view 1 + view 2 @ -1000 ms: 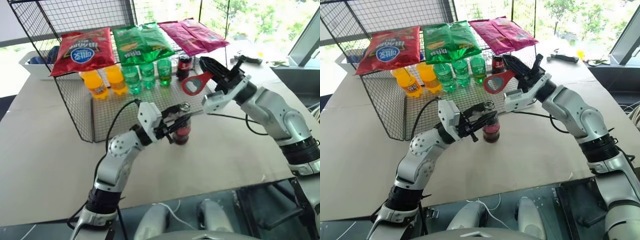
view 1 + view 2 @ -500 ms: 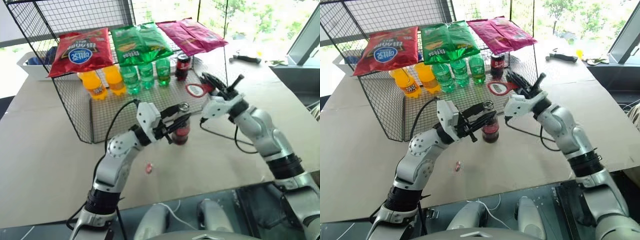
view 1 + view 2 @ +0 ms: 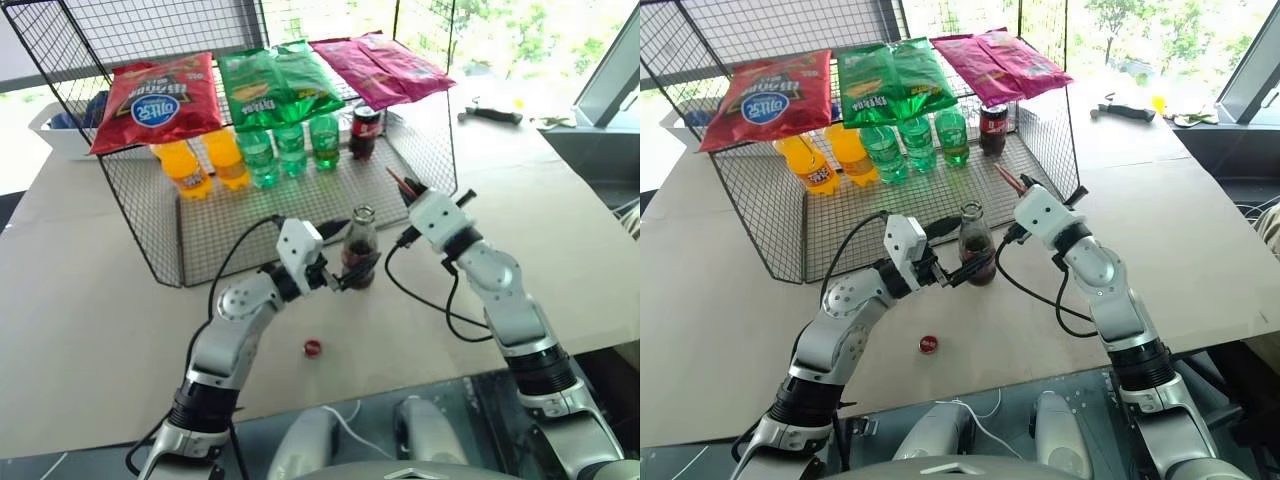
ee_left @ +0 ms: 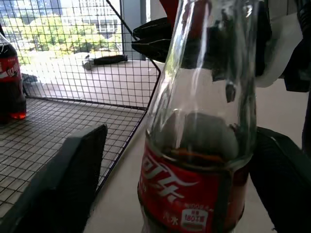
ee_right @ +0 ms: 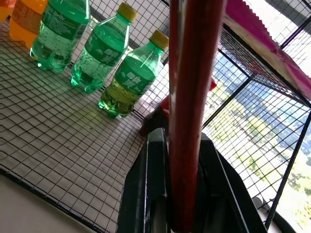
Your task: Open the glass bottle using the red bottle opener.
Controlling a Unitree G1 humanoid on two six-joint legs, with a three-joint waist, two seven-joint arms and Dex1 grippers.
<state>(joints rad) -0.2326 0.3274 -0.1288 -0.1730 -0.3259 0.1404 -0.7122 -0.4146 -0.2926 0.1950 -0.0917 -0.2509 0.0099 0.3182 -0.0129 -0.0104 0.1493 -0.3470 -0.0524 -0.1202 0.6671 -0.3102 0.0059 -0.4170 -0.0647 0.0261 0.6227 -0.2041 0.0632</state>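
Left eye view first: the small clear glass bottle of dark cola with the red label band (image 3: pixel 360 252) stands upright at centre frame on the pale brown table (image 3: pixel 90 300), just outside the front edge of the black wire rack (image 3: pixel 150 215), and its neck ends bare, no cap on it. A tiny round red cap (image 3: pixel 313 347) lies on the table lower left of the bottle, well apart from it, so I judge the opening itself done. My left gripper (image 4: pixel 175 174) has its two black fingers spread wide, one either side of the bottle's label; from the wrist view I see clear gaps, so I read that as no grip on the glass. My right gripper (image 5: pixel 170 184), just right of the bottle at centre right, is clamped tight on the slim red bottle opener (image 5: pixel 192 97), whose shaft rises straight between the fingers. What is left, as I judge it: draw both arms clear and put the opener down.
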